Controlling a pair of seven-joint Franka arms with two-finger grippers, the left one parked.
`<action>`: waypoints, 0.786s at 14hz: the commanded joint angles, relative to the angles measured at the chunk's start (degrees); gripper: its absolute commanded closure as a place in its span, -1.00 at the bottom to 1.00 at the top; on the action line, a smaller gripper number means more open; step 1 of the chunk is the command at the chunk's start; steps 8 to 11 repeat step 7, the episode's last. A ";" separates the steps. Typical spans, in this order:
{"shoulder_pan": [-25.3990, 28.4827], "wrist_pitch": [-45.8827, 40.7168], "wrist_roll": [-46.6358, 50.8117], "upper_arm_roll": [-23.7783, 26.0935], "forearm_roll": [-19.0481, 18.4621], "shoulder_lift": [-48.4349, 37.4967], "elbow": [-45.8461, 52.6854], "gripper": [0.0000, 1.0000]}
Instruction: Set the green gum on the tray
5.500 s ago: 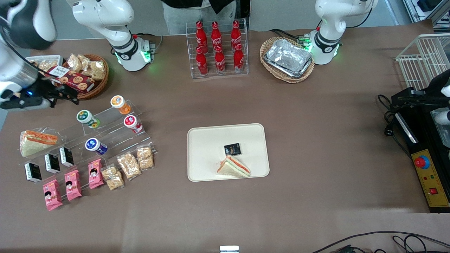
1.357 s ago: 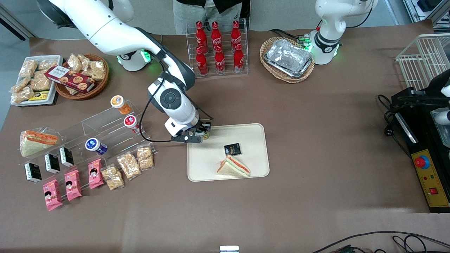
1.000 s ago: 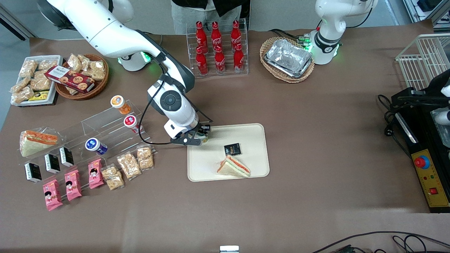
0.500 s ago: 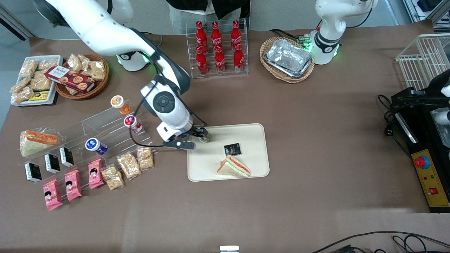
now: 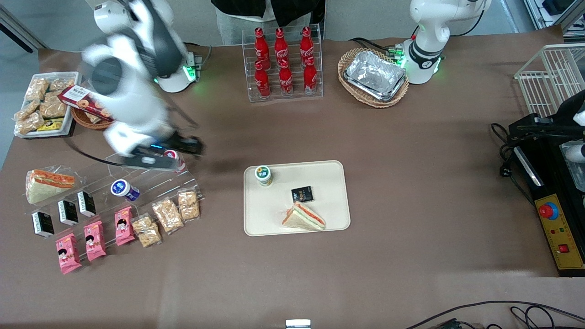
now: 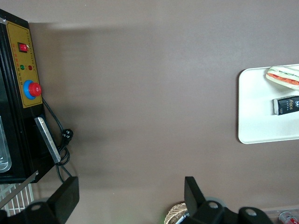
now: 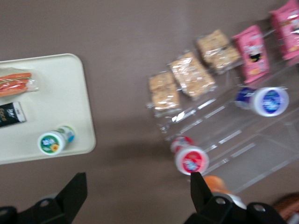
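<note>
**Gum let go, gripper pulled back**

Half a second ago my gripper (image 5: 192,147) was down at the tray's (image 5: 320,173) corner around the gum (image 5: 263,175). Now it has swung away toward my end of the table and hangs, blurred with motion, over the clear rack (image 5: 146,180), just above the red-lidded canister (image 5: 171,154).

Front view: the gum stands upright on the tray, in the corner farthest from the camera at my end. It is well apart from the black packet (image 5: 302,194) and the sandwich (image 5: 303,217), which lie nearer the camera.

My wrist view: my gripper (image 7: 135,198) is spread wide and holds nothing. The gum (image 7: 55,141) sits inside the tray's (image 7: 56,93) rim.

Parked arm's wrist view: one end of the tray (image 6: 257,107) shows, but the gum is out of frame.
</note>
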 commanded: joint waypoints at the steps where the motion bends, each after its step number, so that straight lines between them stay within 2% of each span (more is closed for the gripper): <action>1: -0.05 -6.18 -16.03 -11.68 2.19 -5.56 0.07 -0.97; 3: -0.31 -8.49 -25.61 -18.37 2.19 -5.57 2.53 -0.98; 5: -0.58 -8.49 -30.82 -21.72 2.19 -5.04 4.29 -0.98; 11: -0.67 -8.66 -31.55 -22.17 2.02 -5.04 4.30 -0.98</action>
